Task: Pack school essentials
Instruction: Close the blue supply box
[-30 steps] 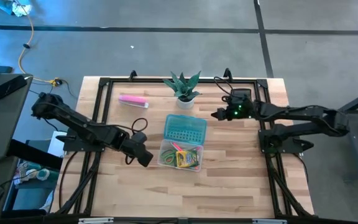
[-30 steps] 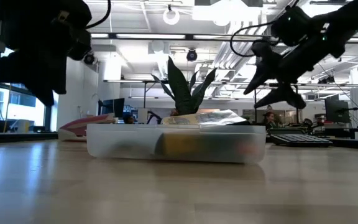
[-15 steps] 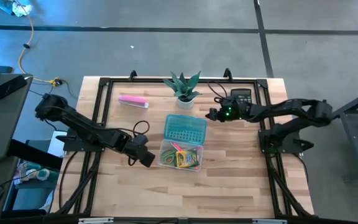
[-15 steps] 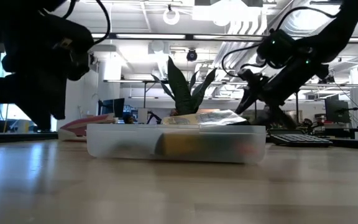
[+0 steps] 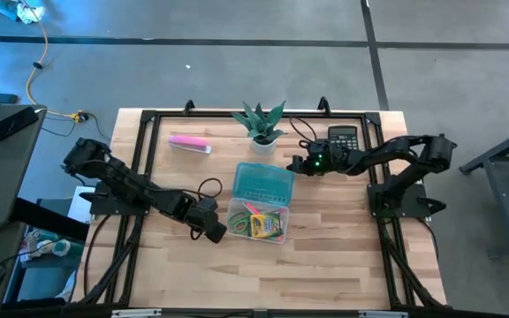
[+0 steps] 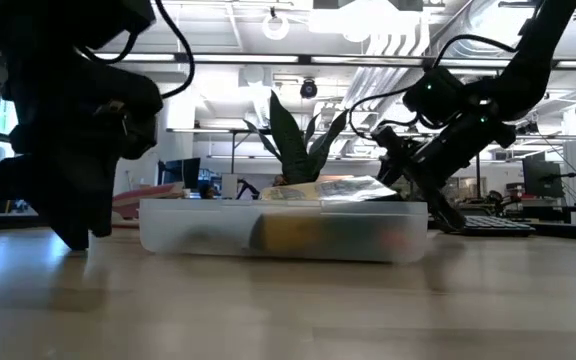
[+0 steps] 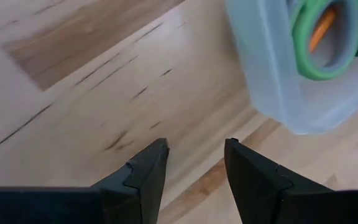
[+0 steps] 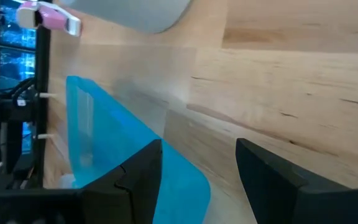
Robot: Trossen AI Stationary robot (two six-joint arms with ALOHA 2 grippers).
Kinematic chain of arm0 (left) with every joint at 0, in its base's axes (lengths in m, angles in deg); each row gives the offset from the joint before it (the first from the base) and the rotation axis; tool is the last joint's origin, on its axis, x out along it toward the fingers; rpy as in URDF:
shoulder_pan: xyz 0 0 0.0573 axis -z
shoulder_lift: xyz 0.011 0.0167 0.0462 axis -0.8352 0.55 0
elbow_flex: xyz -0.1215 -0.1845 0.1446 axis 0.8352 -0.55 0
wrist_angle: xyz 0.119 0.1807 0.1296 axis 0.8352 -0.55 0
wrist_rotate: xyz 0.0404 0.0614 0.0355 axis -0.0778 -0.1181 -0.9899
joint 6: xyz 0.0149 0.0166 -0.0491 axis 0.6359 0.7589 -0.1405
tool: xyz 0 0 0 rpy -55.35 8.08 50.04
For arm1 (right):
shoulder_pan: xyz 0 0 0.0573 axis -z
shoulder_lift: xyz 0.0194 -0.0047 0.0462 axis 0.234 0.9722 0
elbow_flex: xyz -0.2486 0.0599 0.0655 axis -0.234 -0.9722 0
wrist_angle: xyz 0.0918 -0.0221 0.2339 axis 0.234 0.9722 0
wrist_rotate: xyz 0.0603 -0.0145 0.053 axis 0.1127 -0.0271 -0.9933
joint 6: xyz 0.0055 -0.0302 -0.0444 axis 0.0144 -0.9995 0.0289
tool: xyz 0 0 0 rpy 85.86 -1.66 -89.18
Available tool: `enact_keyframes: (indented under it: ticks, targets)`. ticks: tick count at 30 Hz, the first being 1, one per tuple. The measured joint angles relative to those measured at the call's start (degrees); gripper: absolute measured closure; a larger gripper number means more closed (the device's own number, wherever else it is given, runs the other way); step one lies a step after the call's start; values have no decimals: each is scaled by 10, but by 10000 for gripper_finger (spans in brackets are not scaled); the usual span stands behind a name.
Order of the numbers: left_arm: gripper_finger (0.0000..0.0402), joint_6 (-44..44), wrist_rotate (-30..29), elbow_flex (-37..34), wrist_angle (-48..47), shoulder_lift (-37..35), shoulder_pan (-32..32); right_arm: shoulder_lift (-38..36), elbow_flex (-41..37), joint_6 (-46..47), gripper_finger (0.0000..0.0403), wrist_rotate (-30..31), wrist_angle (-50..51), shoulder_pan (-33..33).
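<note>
A clear plastic box (image 5: 256, 221) stands mid-table and holds the school essentials: a green scissors handle (image 7: 319, 37), an orange pencil (image 7: 324, 26) and a yellow-green block (image 5: 263, 228). A translucent blue lid (image 5: 263, 183) lies right behind the box, on its far side. My left gripper (image 5: 217, 233) hangs low over bare wood, just left of the box, open; the left wrist view shows only table between its fingers (image 7: 194, 146). My right gripper (image 5: 295, 165) stands open by the lid's far right corner (image 8: 104, 143).
A long pale-pink bar (image 5: 189, 143) lies far left. A potted plant (image 5: 260, 124) stands at the far middle. A black calculator (image 5: 343, 138) lies far right, behind my right arm. Bare wood stretches along the near side of the table.
Both grippers have come down. The left one has sunk nearly to the table and drifted right, toward the box's left side. The right one has dropped and moved toward the table's left, up to the blue lid's far right corner. Box and lid have kept still.
</note>
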State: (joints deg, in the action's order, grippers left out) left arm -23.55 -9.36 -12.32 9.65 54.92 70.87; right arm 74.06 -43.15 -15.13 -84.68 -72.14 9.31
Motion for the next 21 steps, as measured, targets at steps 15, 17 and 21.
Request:
enact_keyframes:
  ticks: [15,17,21]
  targets:
    - [250,6,-15,0,82,31,-3,20,0,29,208,-64,-68,0]
    - [250,6,-16,0,85,31,-3,20,0,30,208,-73,-75,1]
    - [250,7,-17,0,86,31,-3,20,0,30,208,-79,-75,1]
